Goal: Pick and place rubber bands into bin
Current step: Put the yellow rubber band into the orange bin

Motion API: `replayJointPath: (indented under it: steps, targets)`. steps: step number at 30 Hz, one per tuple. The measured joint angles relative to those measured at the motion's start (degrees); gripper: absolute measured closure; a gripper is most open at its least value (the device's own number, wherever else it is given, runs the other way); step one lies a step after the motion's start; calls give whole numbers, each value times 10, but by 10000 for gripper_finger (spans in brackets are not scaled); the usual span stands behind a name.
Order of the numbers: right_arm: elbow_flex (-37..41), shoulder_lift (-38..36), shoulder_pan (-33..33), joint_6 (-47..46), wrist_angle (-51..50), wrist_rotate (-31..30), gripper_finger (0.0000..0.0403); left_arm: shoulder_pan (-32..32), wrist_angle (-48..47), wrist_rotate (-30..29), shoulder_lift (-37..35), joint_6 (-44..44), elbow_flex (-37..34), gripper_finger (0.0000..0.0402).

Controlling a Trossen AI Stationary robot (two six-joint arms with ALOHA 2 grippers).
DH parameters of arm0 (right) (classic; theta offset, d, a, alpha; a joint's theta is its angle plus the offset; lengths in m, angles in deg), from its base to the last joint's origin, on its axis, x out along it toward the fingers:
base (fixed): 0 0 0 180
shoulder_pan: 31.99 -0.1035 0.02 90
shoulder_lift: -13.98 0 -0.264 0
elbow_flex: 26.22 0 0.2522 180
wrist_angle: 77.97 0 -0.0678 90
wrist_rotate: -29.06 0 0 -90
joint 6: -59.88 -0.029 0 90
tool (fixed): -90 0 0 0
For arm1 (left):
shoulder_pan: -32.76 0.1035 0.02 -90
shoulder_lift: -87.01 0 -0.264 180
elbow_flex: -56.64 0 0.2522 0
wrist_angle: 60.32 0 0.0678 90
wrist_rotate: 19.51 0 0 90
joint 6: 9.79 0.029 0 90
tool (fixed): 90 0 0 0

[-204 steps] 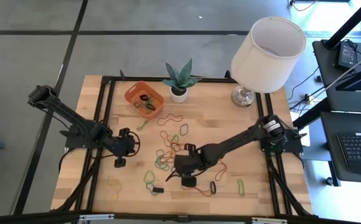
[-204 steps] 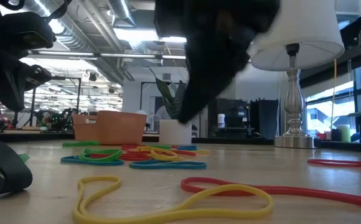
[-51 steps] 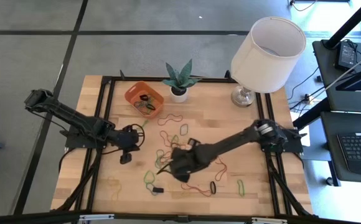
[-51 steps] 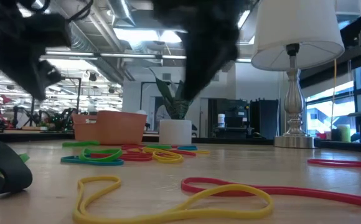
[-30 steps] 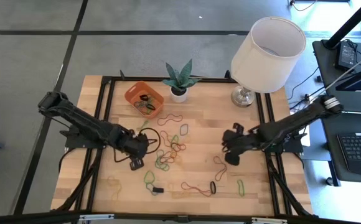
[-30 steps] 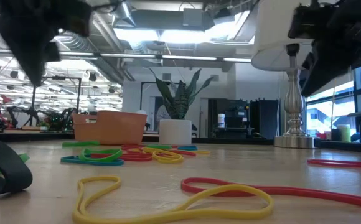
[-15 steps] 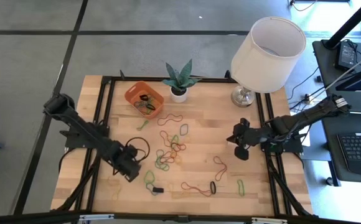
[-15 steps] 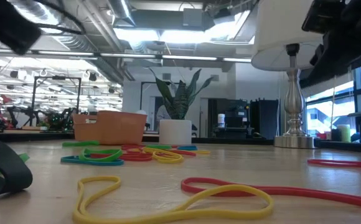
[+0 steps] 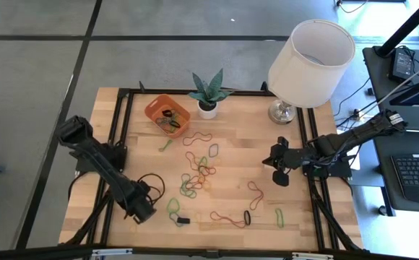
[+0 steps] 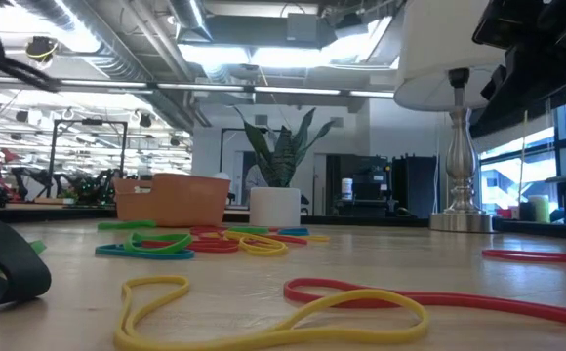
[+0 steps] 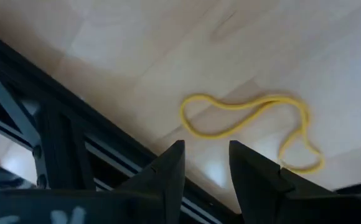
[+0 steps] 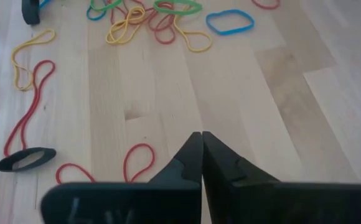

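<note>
The orange bin [image 9: 167, 114] stands at the table's far left and holds a few rubber bands. Several coloured rubber bands [image 9: 197, 173] lie loose mid-table, with more of them [image 9: 231, 217] near the front edge. My left gripper [image 9: 144, 211] is over the near left part of the table. It stands open [image 11: 205, 167] just above the wood, short of a yellow rubber band [image 11: 249, 118] that lies flat. My right gripper [image 9: 276, 170] hovers at the right side, shut [image 12: 200, 155] and with nothing in it.
A potted plant [image 9: 208, 95] stands next to the bin, and a lamp [image 9: 309, 59] stands at the far right. The black table frame [image 11: 75, 146] runs close beside my left gripper. A thick black band [image 12: 26, 159] lies near the front.
My left gripper has swung from the middle-left of the table toward the near edge and come down low over the wood by the yellow band. My right gripper has drawn back a long way toward the right edge.
</note>
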Motion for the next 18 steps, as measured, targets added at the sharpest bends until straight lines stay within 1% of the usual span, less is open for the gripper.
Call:
replayJointPath:
  steps: [8, 13, 15, 18]
  targets:
    - [0, 0, 0, 2, -1, 0, 398, -4, 6, 6, 50, 38, 0, 315]
    - [0, 0, 0, 3, -1, 0, 398, -4, 36, 13, 86, 69, 0, 339]
    - [0, 0, 0, 11, -1, 0, 398, -4, 58, 16, 99, 74, 0, 353]
    - [0, 0, 0, 12, -1, 0, 398, -3, 74, 30, 108, 75, 1, 389]
